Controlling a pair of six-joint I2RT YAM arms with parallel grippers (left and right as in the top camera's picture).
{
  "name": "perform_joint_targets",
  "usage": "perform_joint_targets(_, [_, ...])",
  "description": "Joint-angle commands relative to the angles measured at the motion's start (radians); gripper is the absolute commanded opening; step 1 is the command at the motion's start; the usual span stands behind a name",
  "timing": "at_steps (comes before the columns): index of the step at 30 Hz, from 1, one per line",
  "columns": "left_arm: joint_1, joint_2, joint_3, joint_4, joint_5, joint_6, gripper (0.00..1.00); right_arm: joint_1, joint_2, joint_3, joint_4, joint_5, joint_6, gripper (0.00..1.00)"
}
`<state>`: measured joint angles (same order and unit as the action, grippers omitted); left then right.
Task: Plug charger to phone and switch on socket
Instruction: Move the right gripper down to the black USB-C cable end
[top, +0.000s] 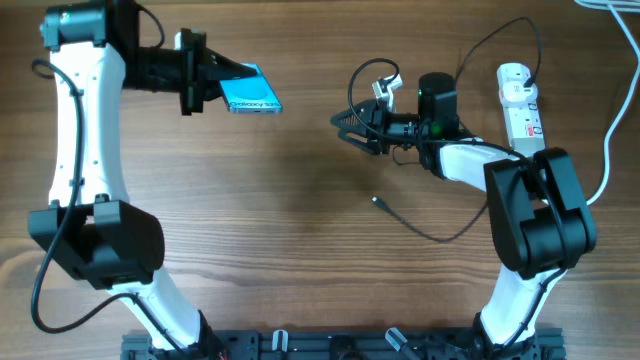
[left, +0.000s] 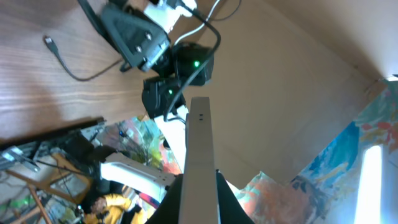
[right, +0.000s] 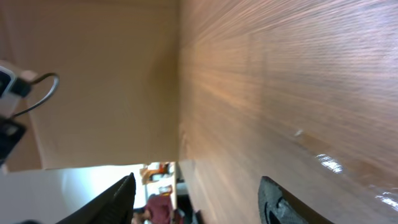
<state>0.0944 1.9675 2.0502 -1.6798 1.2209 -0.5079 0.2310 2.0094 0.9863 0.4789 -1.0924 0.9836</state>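
The phone (top: 252, 98), teal-blue with dark text, is held off the table at the upper left by my left gripper (top: 222, 78), which is shut on it. In the left wrist view the phone (left: 199, 146) shows edge-on between the black fingers. The charger's black cable (top: 440, 236) lies on the table, and its plug tip (top: 377, 201) rests loose near the centre. My right gripper (top: 342, 124) hovers turned on its side above the table, open, with nothing between its fingers (right: 277, 202). The white socket (top: 522, 108) lies at the upper right.
A white cable (top: 612, 130) runs down the far right edge of the table. Bare wood lies between the phone and the plug tip. My right arm's black base (top: 540, 215) stands below the socket.
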Motion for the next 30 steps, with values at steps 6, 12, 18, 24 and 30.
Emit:
perform_joint_targets(6, [-0.106, 0.002, 0.001, 0.003, 0.066, -0.031, 0.04, 0.015, -0.001, 0.001, -0.249, 0.246, -0.358, 0.36])
perform_joint_targets(12, [-0.147, 0.002, 0.001, -0.005, 0.086, 0.011, 0.04, 0.010, -0.225, 0.016, -0.433, 0.439, -0.460, 0.22])
perform_joint_targets(18, [-0.258, 0.002, -0.004, -0.005, -0.029, 0.008, 0.04, 0.010, -0.689, 0.019, -1.032, 0.959, -0.591, 0.14])
perform_joint_targets(24, [-0.357, 0.002, -0.011, -0.005, -0.165, -0.025, 0.04, 0.010, -0.763, 0.019, -1.252, 1.085, -0.618, 0.13])
perform_joint_targets(30, [-0.370, 0.002, -0.257, 0.037, -0.171, 0.007, 0.04, 0.010, -0.752, 0.017, -1.240, 1.120, -0.643, 0.10])
